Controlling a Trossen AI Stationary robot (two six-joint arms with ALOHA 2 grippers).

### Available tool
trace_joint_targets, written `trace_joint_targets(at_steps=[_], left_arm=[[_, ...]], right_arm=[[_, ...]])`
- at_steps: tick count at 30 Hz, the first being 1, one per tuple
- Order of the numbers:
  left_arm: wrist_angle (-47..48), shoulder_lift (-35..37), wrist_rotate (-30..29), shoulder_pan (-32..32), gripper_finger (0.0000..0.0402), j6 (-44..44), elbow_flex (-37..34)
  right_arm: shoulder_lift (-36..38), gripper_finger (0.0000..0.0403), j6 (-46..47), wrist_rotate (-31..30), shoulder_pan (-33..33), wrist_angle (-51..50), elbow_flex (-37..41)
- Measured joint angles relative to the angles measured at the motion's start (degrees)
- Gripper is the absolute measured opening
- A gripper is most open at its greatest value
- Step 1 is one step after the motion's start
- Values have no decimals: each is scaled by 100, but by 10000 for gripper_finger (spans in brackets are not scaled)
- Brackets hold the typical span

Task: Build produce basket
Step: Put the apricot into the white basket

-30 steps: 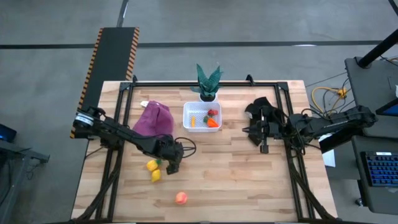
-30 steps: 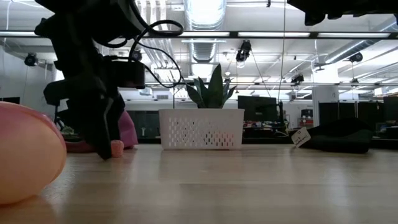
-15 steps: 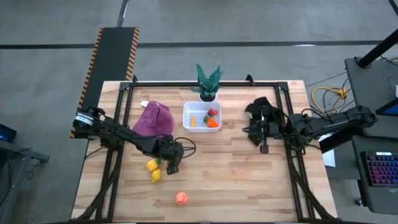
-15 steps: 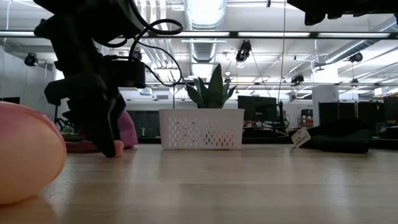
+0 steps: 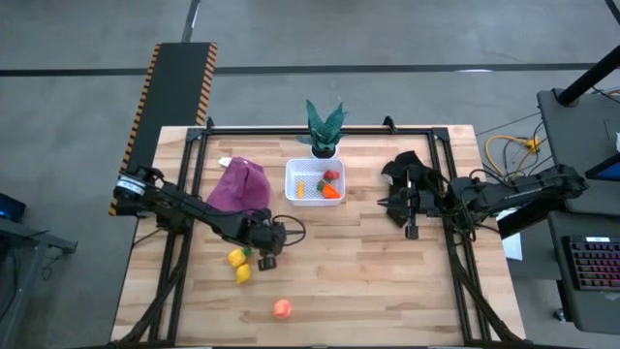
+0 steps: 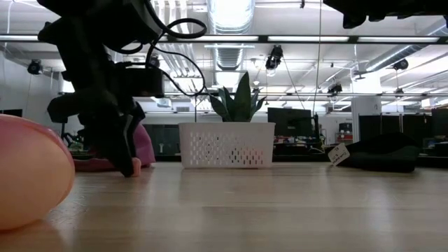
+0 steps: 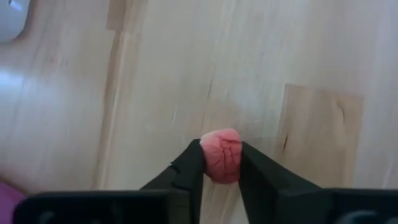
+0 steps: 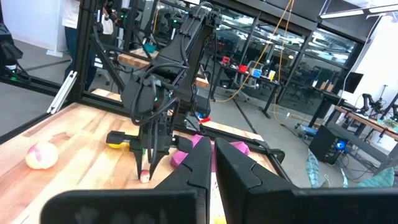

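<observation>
on the wooden table [image 5: 387,281] the white mesh basket [image 5: 314,181] already holds a carrot [image 5: 332,192], a red berry and what looks like a lemon slice. the left gripper [image 7: 221,163] pinches a small pink berry [image 7: 221,155] against the tabletop. a lemon, a yellow pepper and a peach [image 5: 282,308] remain outside. the right gripper [image 5: 412,231] idles closed by the black cloth [image 5: 402,165].

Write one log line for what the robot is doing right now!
left gripper: jaws shut on red berry, on table | right gripper: shut, waiting above table | basket: carrot inside
</observation>
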State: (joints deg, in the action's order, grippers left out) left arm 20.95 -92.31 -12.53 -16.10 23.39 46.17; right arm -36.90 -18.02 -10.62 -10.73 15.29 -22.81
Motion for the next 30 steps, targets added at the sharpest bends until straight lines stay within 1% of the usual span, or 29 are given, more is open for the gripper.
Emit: trace_joint_targets(at_steps=[4,10,14,18,22,24,30], left_arm=[[3,22,4,0,40,-347,-3],[39,214,29,0,37,-637,106],[-27,455,-25,31,36,-1099,243],[-425,661,-496,166,35,-1688,380],[-1277,704,-886,415,35,-2235,393],[-1594,704,-974,578,35,-2466,398],[-1754,697,-1203,1175,34,-2539,555]], right_arm=[[-1,13,0,-1,1,-2,0],[-1,13,0,1,1,-2,0],[-1,13,0,1,1,-2,0],[1,13,0,-1,1,0,0],[1,13,0,-1,1,2,-2],[-1,13,0,-1,1,0,-3],[1,13,0,-1,1,0,-4]])
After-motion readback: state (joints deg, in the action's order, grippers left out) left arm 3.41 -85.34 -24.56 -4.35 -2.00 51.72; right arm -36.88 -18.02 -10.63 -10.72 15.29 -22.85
